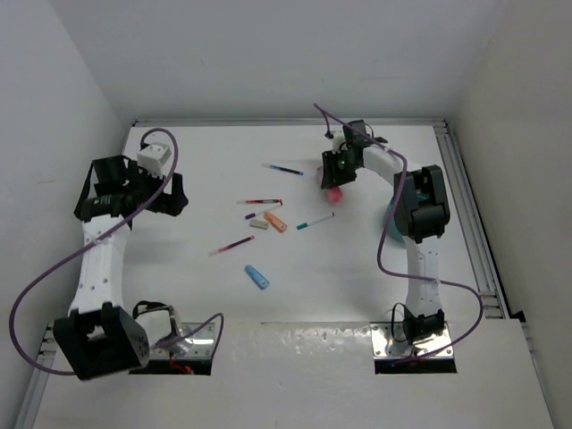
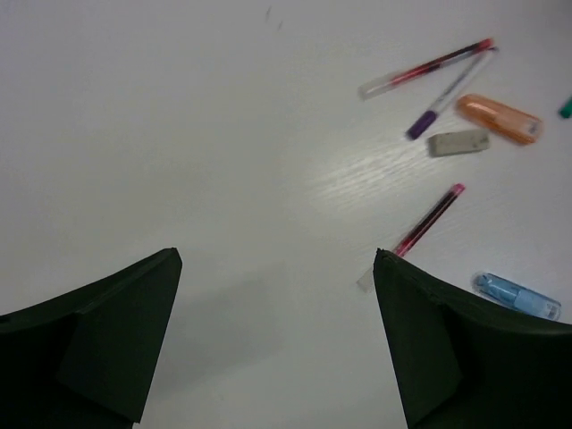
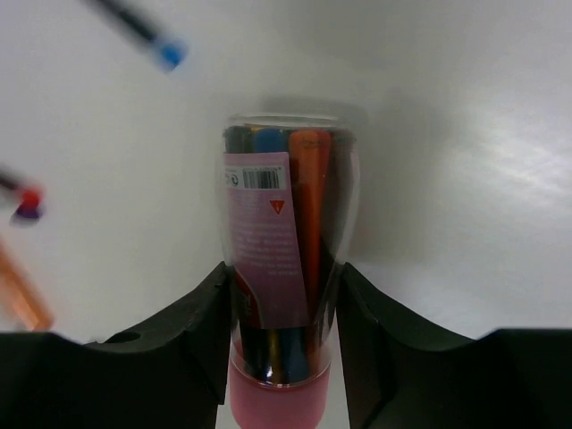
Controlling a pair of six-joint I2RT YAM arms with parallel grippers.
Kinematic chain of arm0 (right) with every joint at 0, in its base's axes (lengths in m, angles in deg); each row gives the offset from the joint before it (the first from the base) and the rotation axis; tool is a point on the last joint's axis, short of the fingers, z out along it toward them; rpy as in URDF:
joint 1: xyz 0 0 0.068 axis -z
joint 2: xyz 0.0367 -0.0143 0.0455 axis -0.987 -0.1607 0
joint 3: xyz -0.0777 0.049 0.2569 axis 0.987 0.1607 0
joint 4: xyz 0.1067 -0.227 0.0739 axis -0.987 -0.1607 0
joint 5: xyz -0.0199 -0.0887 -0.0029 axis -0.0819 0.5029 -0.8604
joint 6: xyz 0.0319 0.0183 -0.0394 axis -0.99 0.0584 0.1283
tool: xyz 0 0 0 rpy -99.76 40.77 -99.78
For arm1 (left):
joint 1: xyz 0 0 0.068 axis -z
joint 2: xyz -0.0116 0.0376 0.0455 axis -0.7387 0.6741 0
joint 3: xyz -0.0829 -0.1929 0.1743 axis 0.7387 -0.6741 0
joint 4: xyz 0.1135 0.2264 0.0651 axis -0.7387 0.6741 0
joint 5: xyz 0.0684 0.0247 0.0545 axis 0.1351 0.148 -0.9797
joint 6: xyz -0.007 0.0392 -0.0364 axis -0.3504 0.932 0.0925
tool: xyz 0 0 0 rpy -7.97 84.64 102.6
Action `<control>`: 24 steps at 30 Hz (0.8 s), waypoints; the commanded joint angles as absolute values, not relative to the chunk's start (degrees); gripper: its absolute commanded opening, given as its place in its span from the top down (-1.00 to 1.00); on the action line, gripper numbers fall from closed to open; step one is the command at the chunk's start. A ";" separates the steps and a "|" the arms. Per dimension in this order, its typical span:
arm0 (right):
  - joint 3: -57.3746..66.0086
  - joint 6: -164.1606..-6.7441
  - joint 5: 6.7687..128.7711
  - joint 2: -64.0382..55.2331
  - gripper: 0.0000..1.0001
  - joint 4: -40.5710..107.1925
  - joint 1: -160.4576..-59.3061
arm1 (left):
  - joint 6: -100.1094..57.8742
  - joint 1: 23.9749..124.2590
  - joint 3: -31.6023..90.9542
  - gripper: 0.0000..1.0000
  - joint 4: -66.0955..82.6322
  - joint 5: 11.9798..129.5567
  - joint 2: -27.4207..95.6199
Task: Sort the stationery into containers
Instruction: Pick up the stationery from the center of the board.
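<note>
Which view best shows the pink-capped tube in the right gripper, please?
Right wrist: the tube fills the frame between the right gripper's fingers, label and pens inside visible. The top view shows only a pink spot beneath that gripper; the left wrist view misses it.

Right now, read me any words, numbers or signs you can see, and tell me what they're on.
The pink label on the clear tube: a barcode and a red triangle; the print is too blurred to read.
The loose pens: no legible text.

Teal cup (image 1: 390,223) sat mostly hidden behind right arm (image 1: 420,207), pink marker (image 3: 275,241) base was cropped, orange stick (image 3: 18,290) looked blurred.
</note>
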State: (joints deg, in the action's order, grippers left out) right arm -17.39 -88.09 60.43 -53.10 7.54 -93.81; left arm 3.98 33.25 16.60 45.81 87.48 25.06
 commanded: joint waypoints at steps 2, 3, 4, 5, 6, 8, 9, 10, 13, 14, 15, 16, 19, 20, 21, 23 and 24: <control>-19.45 -76.36 40.36 -40.58 1.00 -7.99 -98.32 | 25.91 33.38 14.90 -0.88 44.03 108.54 13.03; -20.50 -75.66 38.69 -38.57 1.00 -10.54 -99.20 | 28.67 34.42 14.55 -0.87 44.12 109.61 11.10; -20.42 -75.91 35.28 -37.24 1.00 -14.39 -99.91 | 31.74 35.13 13.68 -0.86 44.38 111.62 7.33; -20.25 -76.52 33.24 -36.01 1.00 -15.39 -101.66 | 39.60 36.27 13.23 -0.85 45.95 113.29 5.56; -18.94 -78.18 31.22 -34.69 1.00 -16.36 -102.80 | 44.29 36.80 12.79 -0.85 47.10 115.66 2.23; -17.61 -80.29 26.49 -31.00 1.00 -18.30 -106.57 | 55.86 38.12 11.91 -0.85 51.04 117.17 -0.69; -16.30 -81.53 25.24 -29.94 1.00 -18.82 -108.07 | 58.90 39.52 11.91 -0.85 52.54 117.52 -2.44; -15.77 -82.06 24.09 -28.02 1.00 -19.52 -109.57 | 61.10 40.31 12.17 -0.85 53.86 118.40 -2.72; -12.34 -83.21 22.68 -23.53 1.00 -19.09 -115.21 | 72.73 42.95 16.73 -0.79 64.57 120.16 -0.71; -11.12 -83.12 22.68 -22.56 1.00 -19.09 -117.99 | 79.08 44.35 20.14 -0.78 71.21 120.25 0.26; -10.76 -82.69 22.85 -21.85 1.00 -19.27 -119.41 | 81.41 45.06 21.65 -0.76 73.98 120.25 2.35; -10.67 -82.33 23.29 -21.24 1.00 -19.44 -121.78 | 83.52 45.68 23.41 -0.74 75.92 119.90 3.51; -10.84 -81.89 24.35 -20.79 1.00 -19.62 -123.90 | 87.04 49.09 29.39 -0.68 82.51 117.89 7.46; -11.19 -82.24 24.26 -21.49 1.00 -19.45 -124.00 | 88.97 50.85 30.62 -0.66 84.97 117.10 8.26; -11.54 -82.85 23.74 -21.93 1.00 -19.44 -123.82 | 88.73 51.74 32.63 -0.63 85.51 115.43 9.92; -12.68 -83.90 22.77 -23.42 1.00 -19.27 -122.60 | 84.43 55.60 34.75 -0.60 85.69 113.32 12.99; -13.03 -84.35 21.37 -23.95 1.00 -19.09 -122.07 | 82.85 57.01 36.85 -0.58 85.87 111.05 14.23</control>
